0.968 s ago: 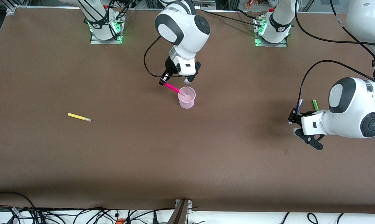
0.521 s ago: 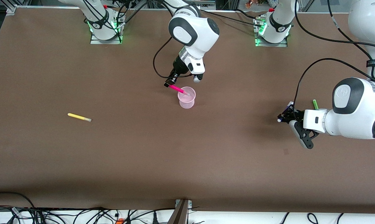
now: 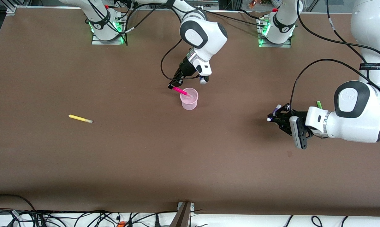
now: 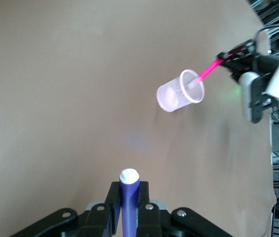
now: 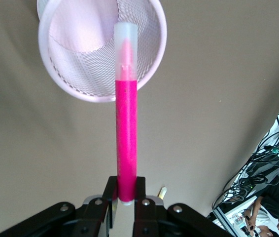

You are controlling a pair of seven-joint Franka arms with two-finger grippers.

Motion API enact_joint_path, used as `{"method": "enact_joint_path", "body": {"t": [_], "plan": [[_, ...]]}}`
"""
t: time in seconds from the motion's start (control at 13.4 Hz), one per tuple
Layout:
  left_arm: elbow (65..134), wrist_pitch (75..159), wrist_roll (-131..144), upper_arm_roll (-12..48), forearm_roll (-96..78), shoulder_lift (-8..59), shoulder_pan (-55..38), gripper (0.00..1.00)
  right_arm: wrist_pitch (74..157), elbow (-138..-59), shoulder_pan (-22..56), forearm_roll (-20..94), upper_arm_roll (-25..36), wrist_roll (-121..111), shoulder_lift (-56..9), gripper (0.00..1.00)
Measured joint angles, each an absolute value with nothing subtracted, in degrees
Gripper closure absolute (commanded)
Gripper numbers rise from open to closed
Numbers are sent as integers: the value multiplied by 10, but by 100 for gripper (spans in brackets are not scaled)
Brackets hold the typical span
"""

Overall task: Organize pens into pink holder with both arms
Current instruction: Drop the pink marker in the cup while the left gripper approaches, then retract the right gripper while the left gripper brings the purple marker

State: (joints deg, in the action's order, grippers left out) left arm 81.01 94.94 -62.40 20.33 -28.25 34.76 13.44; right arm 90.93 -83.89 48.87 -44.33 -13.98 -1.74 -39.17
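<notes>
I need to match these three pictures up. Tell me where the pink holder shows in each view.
Front view: the pink holder stands mid-table, just under the right gripper.
Left wrist view: it shows far off, over the blue-purple pen that the left gripper holds.
Right wrist view: its mesh mouth fills the top.
Shared landmark: the magenta pen, its tip at the holder's rim.

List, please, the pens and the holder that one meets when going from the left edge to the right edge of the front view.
yellow pen → magenta pen → pink holder → dark blue-purple pen → green pen
</notes>
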Motion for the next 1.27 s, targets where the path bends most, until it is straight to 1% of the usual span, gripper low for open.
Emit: {"method": "enact_joint_path", "body": {"t": [0.07, 0.3, 0.37, 0.52, 0.82, 0.97, 1.27], "plan": [[810, 949, -656, 203, -298, 350, 134, 100, 909, -835, 489, -445, -139, -17, -396, 40], [810, 948, -717, 204, -348, 353, 133, 100, 908, -829, 489, -447, -139, -17, -398, 3], [810, 947, -732, 205, -366, 355, 133, 100, 907, -826, 489, -447, -139, -17, -398, 1], [810, 946, -761, 206, -403, 361, 133, 100, 899, -813, 489, -448, -136, -17, -398, 1], [810, 943, -782, 210, -437, 374, 130, 100, 818, -747, 478, -442, -118, -19, -387, 1], [808, 938, -783, 215, -440, 374, 126, 100, 811, -734, 432, -396, -113, -42, -359, 1], [806, 936, -805, 225, -466, 380, 90, 100, 817, -726, 278, -272, -108, -111, -277, 1]]}}
